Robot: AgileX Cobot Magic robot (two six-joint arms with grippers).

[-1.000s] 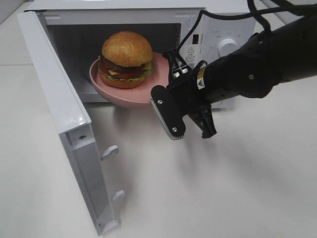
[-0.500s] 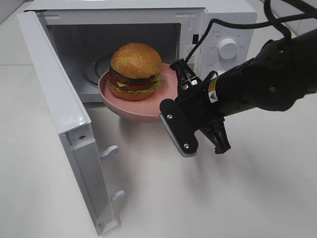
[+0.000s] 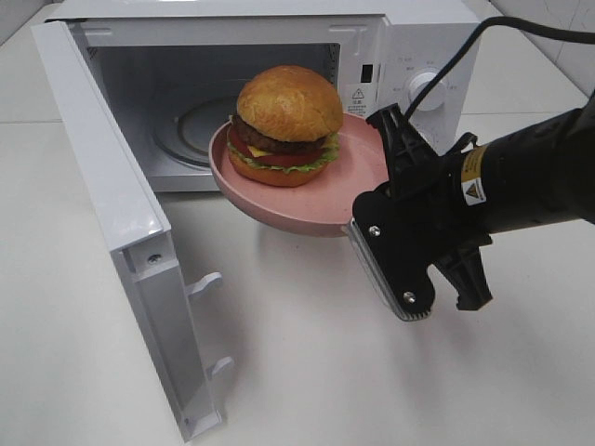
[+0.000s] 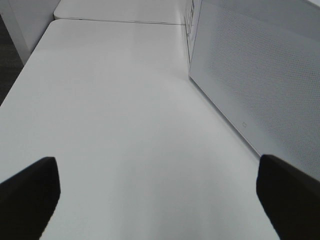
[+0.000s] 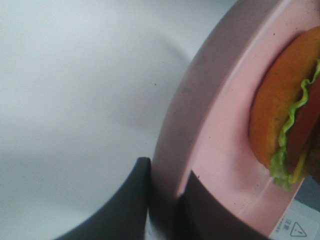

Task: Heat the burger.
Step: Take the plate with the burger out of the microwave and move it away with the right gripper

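The burger (image 3: 286, 116), with a golden domed bun, dark patty, cheese, tomato and lettuce, sits on a round pink plate (image 3: 307, 212). The plate hangs in the air just outside the open microwave (image 3: 409, 37). My right gripper (image 3: 365, 204) is shut on the plate's near right rim. The right wrist view shows its two dark fingers (image 5: 125, 200) pinching the pink rim (image 5: 200, 130), with the burger (image 5: 280, 110) just beyond. My left gripper (image 4: 160, 200) is open above bare table beside the microwave's open door, holding nothing.
The microwave door (image 3: 102, 186) stands swung wide on the left, its latch hooks facing the table. The glass turntable (image 3: 191, 125) lies bare inside the cavity. White tabletop (image 3: 307, 372) spreads in front.
My right gripper has drawn the plate with the burger out of the microwave cavity, to the right and toward the front. The door has not moved.
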